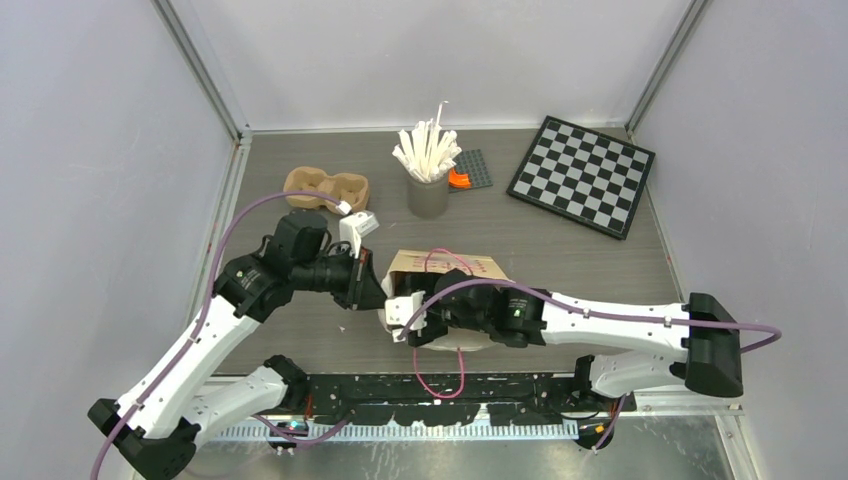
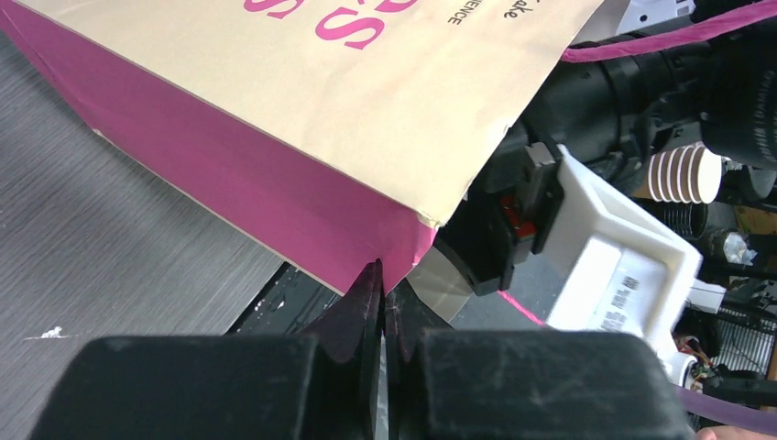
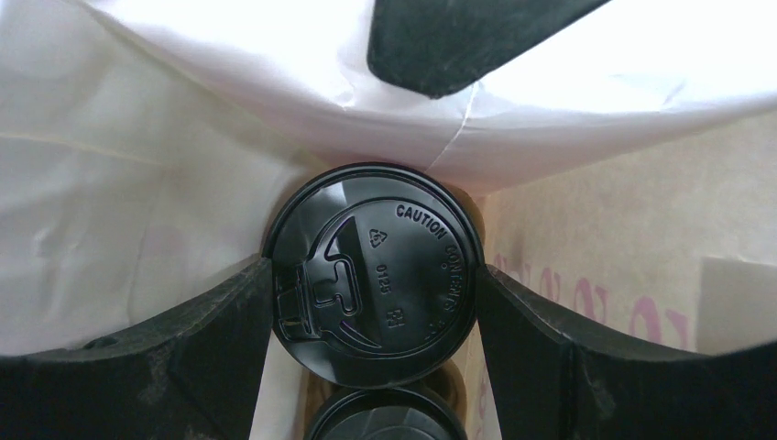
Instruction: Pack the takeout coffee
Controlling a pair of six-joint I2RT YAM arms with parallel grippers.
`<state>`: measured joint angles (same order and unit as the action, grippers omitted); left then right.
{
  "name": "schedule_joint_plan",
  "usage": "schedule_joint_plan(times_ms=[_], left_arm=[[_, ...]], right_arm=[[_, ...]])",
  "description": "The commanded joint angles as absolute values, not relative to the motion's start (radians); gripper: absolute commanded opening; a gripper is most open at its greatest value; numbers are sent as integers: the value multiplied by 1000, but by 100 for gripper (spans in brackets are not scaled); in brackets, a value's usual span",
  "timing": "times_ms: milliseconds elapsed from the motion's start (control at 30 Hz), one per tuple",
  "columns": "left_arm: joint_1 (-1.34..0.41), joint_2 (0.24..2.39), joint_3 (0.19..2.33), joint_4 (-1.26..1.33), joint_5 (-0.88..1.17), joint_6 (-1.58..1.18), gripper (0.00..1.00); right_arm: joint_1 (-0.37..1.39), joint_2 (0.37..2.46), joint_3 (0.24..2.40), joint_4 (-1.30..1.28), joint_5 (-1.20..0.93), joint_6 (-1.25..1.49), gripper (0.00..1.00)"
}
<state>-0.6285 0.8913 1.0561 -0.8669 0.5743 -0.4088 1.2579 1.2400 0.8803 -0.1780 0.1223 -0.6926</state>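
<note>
**Coffee packing: looks nearly done, just needs the let-go**

So both cups seem to be inside the paper bag (image 1: 446, 264) at this point. The right wrist view looks straight down on the black lid of the held cup (image 3: 377, 240). The right hand (image 3: 376, 275) is snug against it on both sides, so I'd call that a grip, with white bag lining all around. Just below it you can see the edge of the second cup (image 3: 389, 422), lower in the frame and right beside the first.

The left hand (image 2: 383, 295) is pinched tight on the bag's pink corner, I'd guess to keep it steady or open.

The pulp tray (image 1: 327, 188) sits well apart at the back of the tabletop (image 1: 600, 270), near the grey cup of sticks (image 1: 428, 196).

My read on what's left: release the corner, seat the held cup, open the right hand, then back it out without dragging the bag. I can't tell whether the cup has touched bottom.
</note>
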Motion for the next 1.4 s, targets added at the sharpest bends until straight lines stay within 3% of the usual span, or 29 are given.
schedule_joint_plan(times_ms=[0,367,433,633,767,833,1100,1367], left_arm=[[-631,857,1074,-860,612,-345,5],[-631,806,1006,-845,646,-356,1],[-631,795,991,-845,659,-355,6],[-630,767,988,-867,623,-371,33],[-631,774,994,-883,622,-369,36],[-632,776,994,-884,625,-371,35],[-631,788,1000,-882,627,-374,10],[-630,781,986,-873,623,-376,6]], right_arm=[[1248,1256,894,-107,99,-714,63],[1228,1264,846,-86,105,-702,63],[1225,1270,844,-80,97,-693,63],[1224,1281,837,-79,73,-678,63],[1225,1298,837,-73,78,-681,63],[1224,1306,838,-71,84,-676,63],[1224,1328,849,-80,152,-673,63],[1225,1301,896,-157,154,-675,63]])
